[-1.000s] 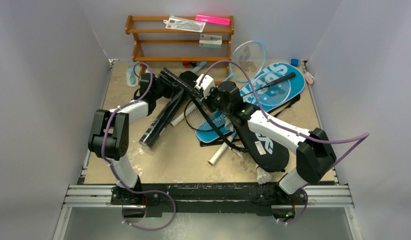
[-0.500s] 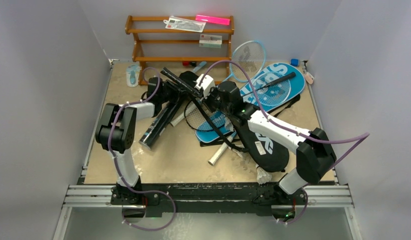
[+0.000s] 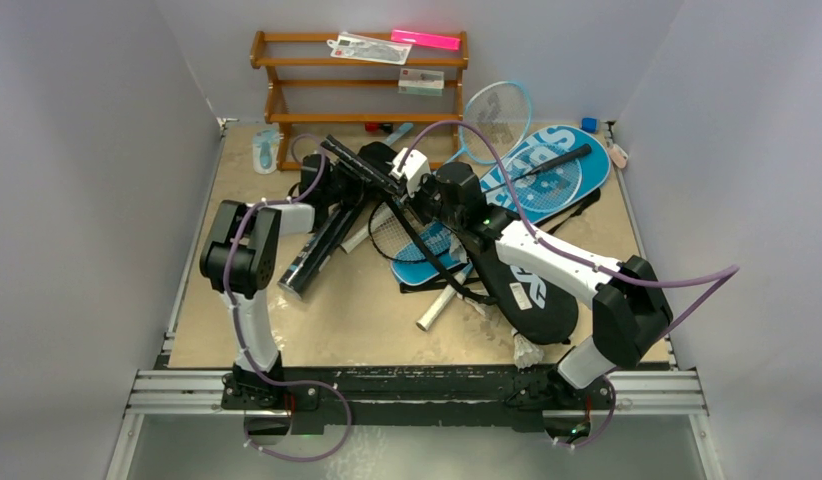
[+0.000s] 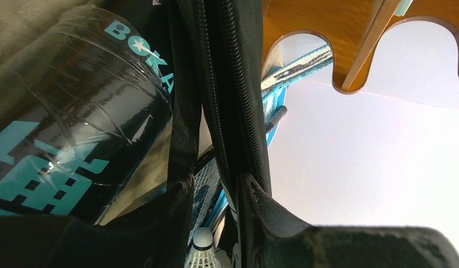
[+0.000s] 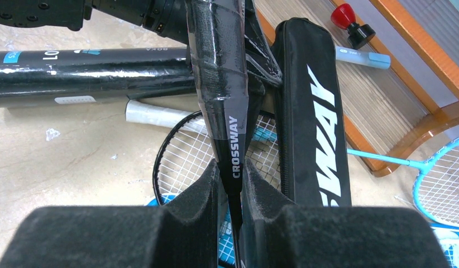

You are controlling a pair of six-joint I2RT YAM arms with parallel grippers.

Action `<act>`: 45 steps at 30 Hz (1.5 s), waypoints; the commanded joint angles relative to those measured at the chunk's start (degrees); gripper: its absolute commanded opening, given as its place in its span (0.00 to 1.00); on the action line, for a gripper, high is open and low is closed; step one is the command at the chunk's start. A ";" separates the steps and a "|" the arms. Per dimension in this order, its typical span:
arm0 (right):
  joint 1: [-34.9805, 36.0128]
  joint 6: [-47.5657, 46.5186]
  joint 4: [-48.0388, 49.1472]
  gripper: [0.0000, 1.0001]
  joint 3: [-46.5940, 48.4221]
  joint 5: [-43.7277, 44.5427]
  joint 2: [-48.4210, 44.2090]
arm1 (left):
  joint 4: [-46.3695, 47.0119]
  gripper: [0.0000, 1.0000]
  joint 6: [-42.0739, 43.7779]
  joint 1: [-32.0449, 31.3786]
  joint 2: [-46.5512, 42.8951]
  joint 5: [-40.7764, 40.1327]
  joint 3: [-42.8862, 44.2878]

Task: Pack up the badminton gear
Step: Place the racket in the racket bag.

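Observation:
My right gripper is shut on the cone of a black "CROSSWAY" racket. Its wrapped handle points up and left. The black CROSSWAY cover lies just right of it and runs back under my right arm. My left gripper is at the cover's zipped edge, jaws apart, with that edge against the right finger. A white shuttlecock and racket strings show between the fingers. The long black tube lies to the left. The blue SPORT cover is behind.
The wooden rack stands at the back with a pink bar and packets. A light-blue racket leans beside it. A white-gripped racket and a shuttlecock lie near the front. Grey walls close in both sides.
My left arm has swung forward and right, bringing its gripper in against the black handle and cover. The right arm and its racket have not moved.

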 commanded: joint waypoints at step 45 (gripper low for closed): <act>-4.00 10.23 -5.81 0.06 8.91 1.85 7.45 | 2.57 0.00 6.09 -1.39 -15.52 -4.92 -1.34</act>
